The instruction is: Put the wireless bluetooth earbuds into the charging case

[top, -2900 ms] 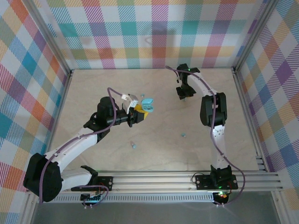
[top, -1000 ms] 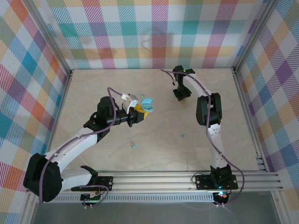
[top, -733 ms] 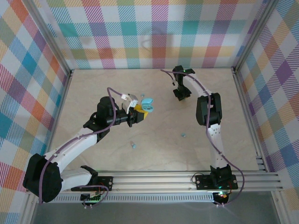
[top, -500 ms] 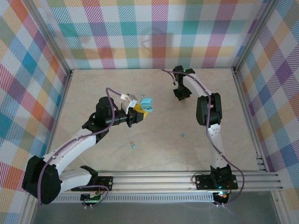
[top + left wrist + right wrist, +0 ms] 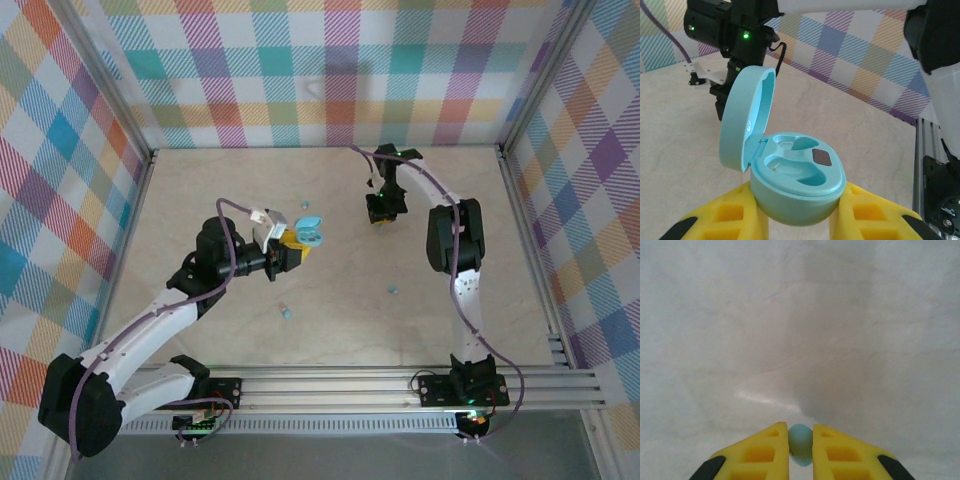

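Right hand [image 5: 800, 431], slightly right of centre, pinching one pale earbud [image 5: 800, 444] at its tips above the bench [image 5: 800, 315]; left hand [image 5: 800, 217] clamped round the open charging case [image 5: 797, 172], lid raised; hazard: the small rounded earbud may slip free or miss its socket if misaligned.

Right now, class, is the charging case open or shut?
Open. The lid of the charging case stands up from its hinge, baring both wells; the left gripper holds the base.

Lab test cell, plaid walls [image 5: 330, 70], aluminium rails [image 5: 350, 385]
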Tool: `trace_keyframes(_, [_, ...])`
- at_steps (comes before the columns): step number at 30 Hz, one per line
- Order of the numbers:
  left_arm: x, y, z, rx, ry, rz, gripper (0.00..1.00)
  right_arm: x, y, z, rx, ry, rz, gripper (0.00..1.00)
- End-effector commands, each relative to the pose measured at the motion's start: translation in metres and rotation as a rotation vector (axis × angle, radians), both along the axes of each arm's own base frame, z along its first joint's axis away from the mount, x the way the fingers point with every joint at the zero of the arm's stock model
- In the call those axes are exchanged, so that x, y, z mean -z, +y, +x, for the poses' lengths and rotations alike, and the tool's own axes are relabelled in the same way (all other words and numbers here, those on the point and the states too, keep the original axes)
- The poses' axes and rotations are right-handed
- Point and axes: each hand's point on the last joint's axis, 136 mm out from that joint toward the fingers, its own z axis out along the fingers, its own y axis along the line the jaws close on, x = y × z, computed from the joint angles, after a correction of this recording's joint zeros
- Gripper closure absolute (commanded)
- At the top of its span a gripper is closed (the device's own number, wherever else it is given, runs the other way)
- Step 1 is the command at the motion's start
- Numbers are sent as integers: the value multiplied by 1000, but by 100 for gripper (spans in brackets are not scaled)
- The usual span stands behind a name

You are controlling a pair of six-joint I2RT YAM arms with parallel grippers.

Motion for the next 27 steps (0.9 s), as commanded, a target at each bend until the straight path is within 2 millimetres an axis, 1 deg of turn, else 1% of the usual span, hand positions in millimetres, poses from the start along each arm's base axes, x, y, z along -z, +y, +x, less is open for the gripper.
trace_keyframes(1, [2,4,-5,-6,-17,7,98,-36,19,-11,25,-21,142,86])
trace_keyframes(5, [3,5,-6,-7,-9,1,98,-56,21,-24,36,-53,191,87])
trace_keyframes(13, [3,4,-5,-5,-16,-14,98,-110,26,-57,16,-118,281,87])
trace_keyframes(20, [4,3,-5,2,-59,-1,98,-161,46,-88,-61,-195,372,87])
trace_keyframes(24, [4,4,-4,1,-93,14,98,-192,61,-110,-119,-223,439,87])
trace_keyframes(27, [2,3,-3,3,-108,21,98,-212,67,-127,-153,-236,469,87])
